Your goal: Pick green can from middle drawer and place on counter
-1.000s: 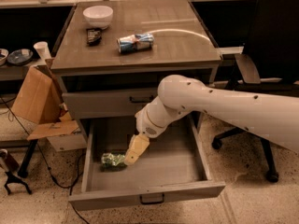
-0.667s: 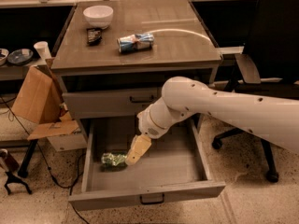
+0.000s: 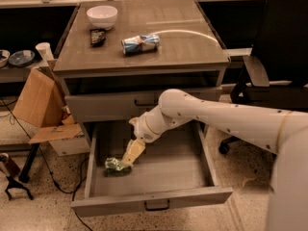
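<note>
The green can [image 3: 115,166] lies on its side at the front left of the open middle drawer [image 3: 149,202]. My gripper [image 3: 129,159] reaches down into the drawer from the right, at the end of my white arm [image 3: 202,114]. Its tan tip is right at the can's right end and seems to touch it. The counter [image 3: 183,52] is the wood-grain top of the cabinet, above and behind the drawer.
On the counter lie a blue-and-white can [image 3: 140,44], a white bowl [image 3: 102,16] and a small dark object [image 3: 97,36]. The shallower drawer [image 3: 106,107] above is shut. A cardboard box [image 3: 38,102] stands at the left and a black office chair [image 3: 274,57] at the right.
My gripper has moved a little to the left inside the drawer, closing in on the green can. The can has not moved.
</note>
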{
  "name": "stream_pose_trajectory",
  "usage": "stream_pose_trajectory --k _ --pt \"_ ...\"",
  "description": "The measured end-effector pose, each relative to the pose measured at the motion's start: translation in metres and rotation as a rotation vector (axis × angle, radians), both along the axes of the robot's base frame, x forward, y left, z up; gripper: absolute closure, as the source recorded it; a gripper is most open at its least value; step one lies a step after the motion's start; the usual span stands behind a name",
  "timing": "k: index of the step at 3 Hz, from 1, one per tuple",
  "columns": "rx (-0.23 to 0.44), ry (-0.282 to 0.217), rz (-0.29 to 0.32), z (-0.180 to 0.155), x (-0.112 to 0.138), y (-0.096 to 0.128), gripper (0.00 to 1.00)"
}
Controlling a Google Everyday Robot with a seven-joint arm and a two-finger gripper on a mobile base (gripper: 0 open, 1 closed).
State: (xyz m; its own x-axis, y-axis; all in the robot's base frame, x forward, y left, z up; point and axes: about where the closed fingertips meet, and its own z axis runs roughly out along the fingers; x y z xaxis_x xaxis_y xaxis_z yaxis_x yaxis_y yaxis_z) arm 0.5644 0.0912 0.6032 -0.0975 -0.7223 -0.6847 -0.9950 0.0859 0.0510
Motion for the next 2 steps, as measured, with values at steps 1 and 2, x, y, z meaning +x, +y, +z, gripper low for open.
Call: stream_pose_trajectory --k 1,2 --pt "0.050 0.035 0.058 -0.047 0.024 0.039 0.00" --pt "0.087 0.079 0.105 -0.088 0.037 0.081 0.00"
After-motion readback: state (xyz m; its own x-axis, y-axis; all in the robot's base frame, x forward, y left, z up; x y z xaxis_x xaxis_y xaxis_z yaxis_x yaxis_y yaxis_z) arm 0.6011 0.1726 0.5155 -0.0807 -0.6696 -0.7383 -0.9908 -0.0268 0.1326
